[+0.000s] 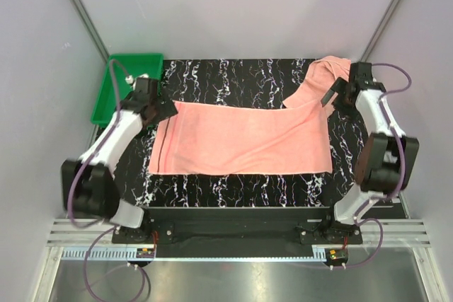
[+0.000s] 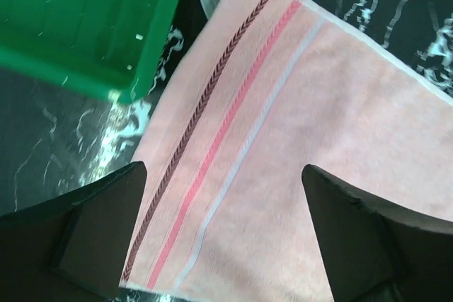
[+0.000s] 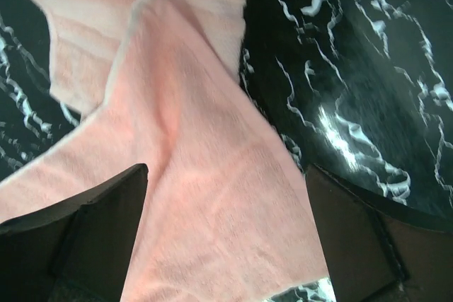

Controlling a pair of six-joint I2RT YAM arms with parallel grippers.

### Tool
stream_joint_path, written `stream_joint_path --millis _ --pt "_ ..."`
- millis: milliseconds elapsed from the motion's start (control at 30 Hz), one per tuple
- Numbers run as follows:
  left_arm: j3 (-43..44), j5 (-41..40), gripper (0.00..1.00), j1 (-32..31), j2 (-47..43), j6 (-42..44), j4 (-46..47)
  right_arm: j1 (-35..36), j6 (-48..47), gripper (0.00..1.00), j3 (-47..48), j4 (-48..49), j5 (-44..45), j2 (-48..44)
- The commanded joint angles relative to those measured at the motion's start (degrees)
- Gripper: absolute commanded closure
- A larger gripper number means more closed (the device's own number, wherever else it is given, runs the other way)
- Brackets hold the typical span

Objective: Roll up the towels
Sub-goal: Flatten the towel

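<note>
One salmon-pink towel (image 1: 241, 139) lies spread flat across the black marbled table (image 1: 233, 76). Its left end carries a dark brown chevron stripe (image 2: 205, 97), a red stripe and a pale stripe. A second pink towel (image 1: 327, 76) lies bunched at the back right, touching the flat towel's far right corner. My left gripper (image 1: 164, 109) is open over the striped left end (image 2: 223, 175), holding nothing. My right gripper (image 1: 333, 95) is open over pink cloth (image 3: 226, 175) at the far right corner, holding nothing. Folded cloth (image 3: 92, 47) shows further off in the right wrist view.
A green tray (image 1: 124, 90) stands at the back left, just beyond the towel's left end; its corner shows in the left wrist view (image 2: 85, 26). Grey walls close in on both sides and the back.
</note>
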Motion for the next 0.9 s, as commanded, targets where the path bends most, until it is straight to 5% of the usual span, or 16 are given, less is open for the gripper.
stream_joint_path --millis 0,167,400,600,733,867 --pt "-10.1 1.8 0.01 -1.0 -15.2 -2.9 2.8 -0.5 1.2 0.0 -11.1 3.8 1.3 -12.6" --pt "-21.5 0.6 0.03 -0.9 -23.8 -5.6 3.5 -5.5 3.3 0.0 -24.8 6.0 -6.8 -18.6" --pt "-38.2 9.7 0.07 0.0 -29.2 -13.2 14.6 -8.9 7.6 0.1 -38.2 9.9 -21.2 -19.6" --pt "-41.6 9.2 0.06 1.5 -30.3 -12.8 16.4 -8.9 7.6 0.12 -41.2 6.5 -18.2 -24.8" --pt "-42.3 10.3 0.06 2.7 -29.5 -12.3 17.4 -8.9 7.7 0.27 -41.6 6.6 -18.1 -23.6" --pt "-43.2 11.9 0.07 3.9 -31.1 -11.4 17.4 -8.9 7.6 0.28 -41.2 5.3 -18.0 -23.8"
